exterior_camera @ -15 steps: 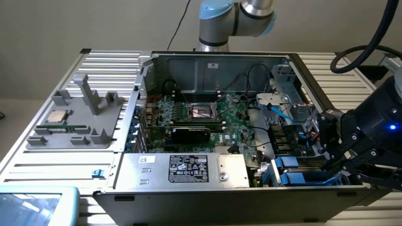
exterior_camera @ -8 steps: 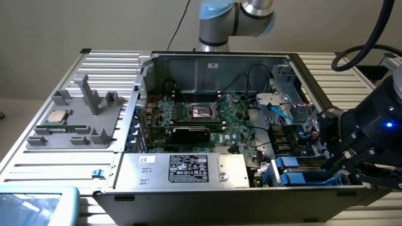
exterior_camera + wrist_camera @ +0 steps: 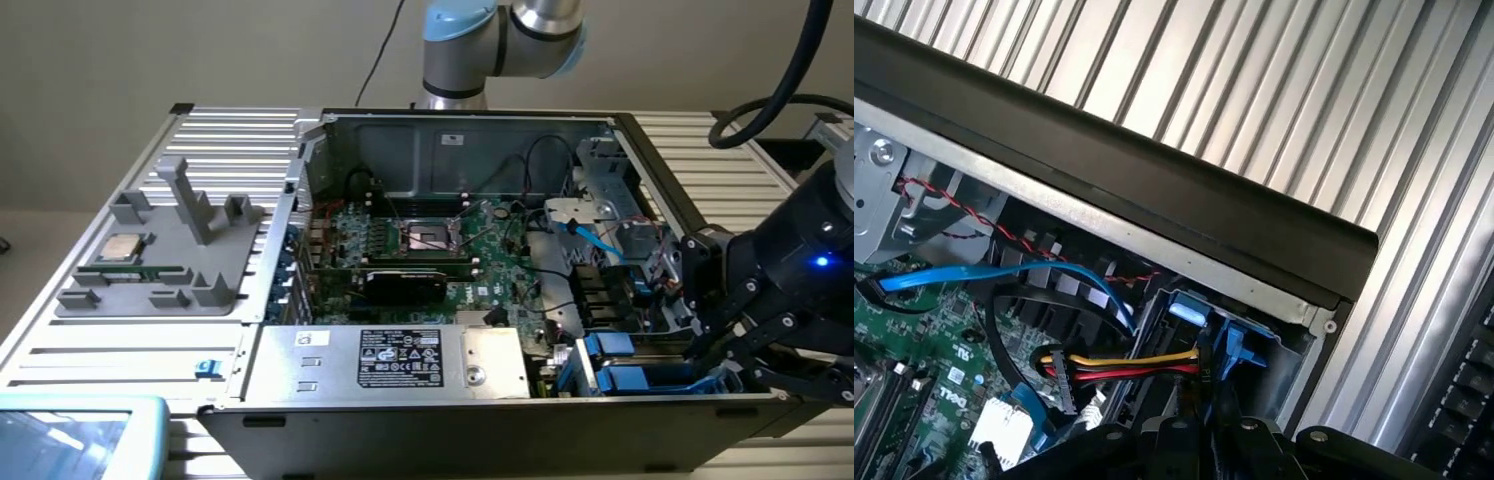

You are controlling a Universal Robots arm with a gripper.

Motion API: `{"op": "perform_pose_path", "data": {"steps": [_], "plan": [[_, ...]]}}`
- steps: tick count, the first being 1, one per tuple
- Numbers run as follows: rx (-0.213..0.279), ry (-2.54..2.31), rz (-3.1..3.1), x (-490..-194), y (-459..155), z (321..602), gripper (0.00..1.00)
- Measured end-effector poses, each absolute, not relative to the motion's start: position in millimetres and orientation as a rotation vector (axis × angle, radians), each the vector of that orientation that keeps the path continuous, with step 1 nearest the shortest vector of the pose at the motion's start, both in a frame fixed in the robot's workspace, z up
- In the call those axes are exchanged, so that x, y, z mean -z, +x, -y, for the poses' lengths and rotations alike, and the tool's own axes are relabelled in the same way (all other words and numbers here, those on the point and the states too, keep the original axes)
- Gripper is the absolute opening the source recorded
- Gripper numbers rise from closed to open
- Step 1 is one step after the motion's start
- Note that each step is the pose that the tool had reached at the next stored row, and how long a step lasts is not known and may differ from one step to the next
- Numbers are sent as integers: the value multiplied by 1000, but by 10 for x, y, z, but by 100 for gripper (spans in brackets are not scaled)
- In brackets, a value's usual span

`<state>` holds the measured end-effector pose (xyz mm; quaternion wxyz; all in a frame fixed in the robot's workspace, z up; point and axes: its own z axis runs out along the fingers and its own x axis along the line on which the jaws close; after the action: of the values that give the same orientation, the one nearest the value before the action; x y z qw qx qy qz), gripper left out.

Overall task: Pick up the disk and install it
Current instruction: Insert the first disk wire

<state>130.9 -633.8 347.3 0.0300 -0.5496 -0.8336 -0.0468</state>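
The fingers were clenched nearly shut over the corner bay of the case, where the disk sat, blue tabs showing. Whether they pinched a tab, I could not tell. A yellow-red wire bundle and a blue cable crowded just beside it.
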Motion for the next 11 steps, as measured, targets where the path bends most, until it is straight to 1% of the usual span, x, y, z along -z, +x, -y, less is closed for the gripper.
{"op": "perform_pose_path", "data": {"steps": [8,11], "plan": [[142,-1722,2551,-3482,1308,6326,16],[133,-1725,2553,-3525,1309,6318,16]]}}
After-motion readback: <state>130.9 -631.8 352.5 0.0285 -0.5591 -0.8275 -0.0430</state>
